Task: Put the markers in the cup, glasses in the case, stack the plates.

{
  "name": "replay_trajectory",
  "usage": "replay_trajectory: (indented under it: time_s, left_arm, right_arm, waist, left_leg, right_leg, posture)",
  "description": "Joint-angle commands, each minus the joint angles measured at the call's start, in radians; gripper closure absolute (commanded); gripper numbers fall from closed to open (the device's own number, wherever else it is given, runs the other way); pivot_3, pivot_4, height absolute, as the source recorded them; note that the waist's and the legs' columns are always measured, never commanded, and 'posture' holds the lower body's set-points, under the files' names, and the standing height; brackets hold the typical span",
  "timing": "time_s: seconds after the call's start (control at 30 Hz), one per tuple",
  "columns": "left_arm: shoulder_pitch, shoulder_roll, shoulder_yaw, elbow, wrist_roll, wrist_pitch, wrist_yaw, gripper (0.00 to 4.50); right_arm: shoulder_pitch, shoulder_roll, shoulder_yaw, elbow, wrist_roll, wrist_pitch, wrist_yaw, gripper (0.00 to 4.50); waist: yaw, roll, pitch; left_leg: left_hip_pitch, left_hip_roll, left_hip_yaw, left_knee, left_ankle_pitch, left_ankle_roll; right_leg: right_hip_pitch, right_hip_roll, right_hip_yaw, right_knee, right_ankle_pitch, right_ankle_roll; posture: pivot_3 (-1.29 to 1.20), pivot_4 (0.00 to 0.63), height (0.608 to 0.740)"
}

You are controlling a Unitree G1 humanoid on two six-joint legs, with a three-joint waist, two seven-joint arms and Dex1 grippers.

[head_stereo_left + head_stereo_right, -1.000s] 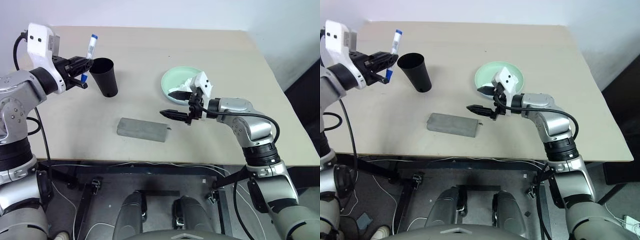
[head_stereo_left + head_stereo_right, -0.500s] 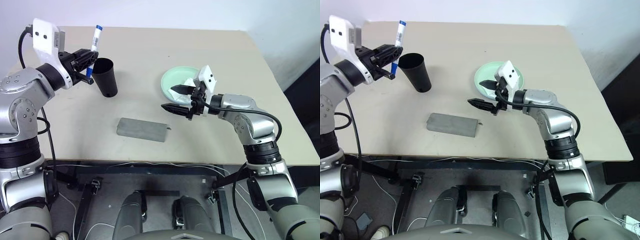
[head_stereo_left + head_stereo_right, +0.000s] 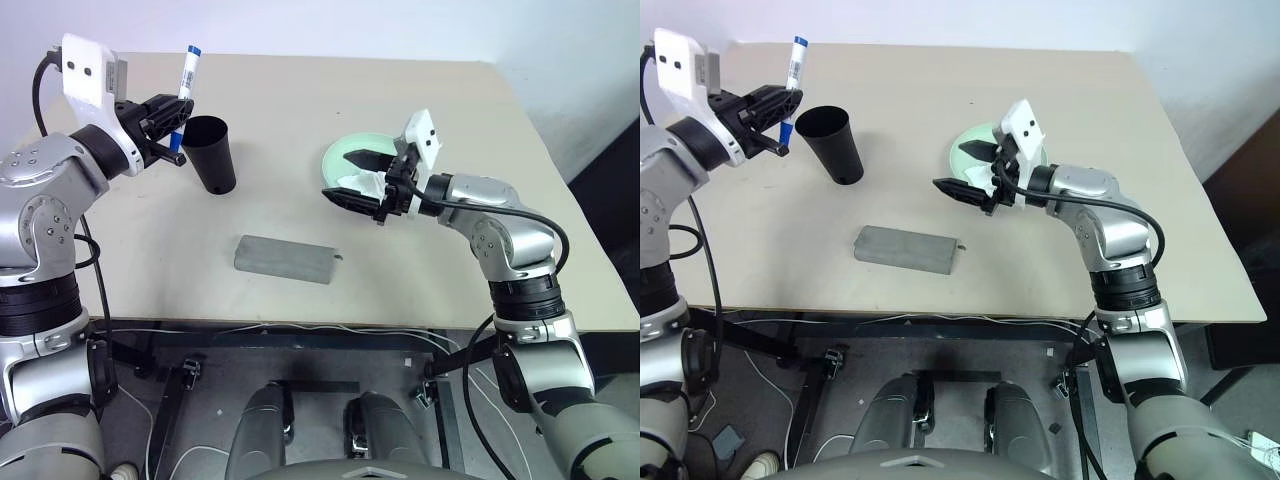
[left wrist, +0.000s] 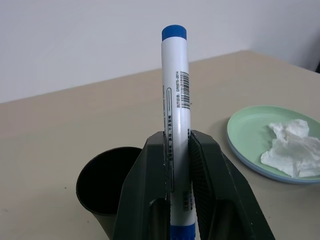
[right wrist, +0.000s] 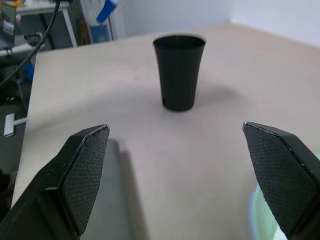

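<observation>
My left gripper (image 3: 172, 122) is shut on the white marker (image 4: 176, 100), which stands upright with its blue cap down, just left of the black cup's (image 3: 212, 155) rim and above it. The cup stands upright on the table. My right gripper (image 3: 345, 177) is open and empty, pointing left, over the near left edge of the mint green plate (image 4: 252, 127). A light blue edge shows under that plate's rim. The grey case (image 3: 285, 259) lies shut near the front of the table. The glasses are out of view.
A crumpled white tissue (image 4: 292, 147) lies on the green plate. The beige table (image 3: 300, 110) has bare surface between cup, case and plate. Its front edge runs just below the case.
My right gripper, still open, has risen from beside the case's right end and now hangs over the plate's edge. The left gripper keeps the marker by the cup.
</observation>
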Motion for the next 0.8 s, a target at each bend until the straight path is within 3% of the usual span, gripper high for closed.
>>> replay_trajectory:
  time_s: [0.03, 0.5, 0.8]
  left_arm:
    - [-0.014, 0.005, 0.014, -0.011, 0.002, -0.039, 0.002, 4.23]
    - [0.003, -0.028, 0.019, -0.023, -0.005, -0.108, 0.006, 4.23]
    - [-0.038, -0.056, 0.01, 0.104, 0.053, -0.297, 0.002, 4.23]
  right_arm:
    - [-0.026, -0.01, -0.032, -0.017, 0.016, -0.03, -0.001, 0.0]
    - [-0.043, 0.001, -0.048, 0.003, 0.021, -0.051, -0.026, 0.0]
    - [-0.01, 0.001, -0.028, -0.008, 0.018, -0.071, -0.026, 0.0]
  waist:
    - [0.0, 0.0, 0.0]
    - [-0.001, 0.0, 0.0]
    - [0.001, 0.0, 0.0]
  left_leg:
    - [0.0, 0.0, 0.0, 0.0, 0.0, 0.0]
    - [0.0, 0.0, 0.0, 0.001, 0.0, 0.0]
    - [0.0, 0.0, 0.0, 0.001, 0.0, 0.0]
  right_leg:
    - [0.0, 0.0, 0.0, 0.0, 0.0, 0.0]
    - [0.0, 0.0, 0.0, 0.0, 0.0, 0.0]
    - [0.0, 0.0, 0.0, 0.0, 0.0, 0.001]
  posture:
    - [0.0, 0.15, 0.681]
    - [0.0, 0.15, 0.681]
    - [0.0, 0.15, 0.681]
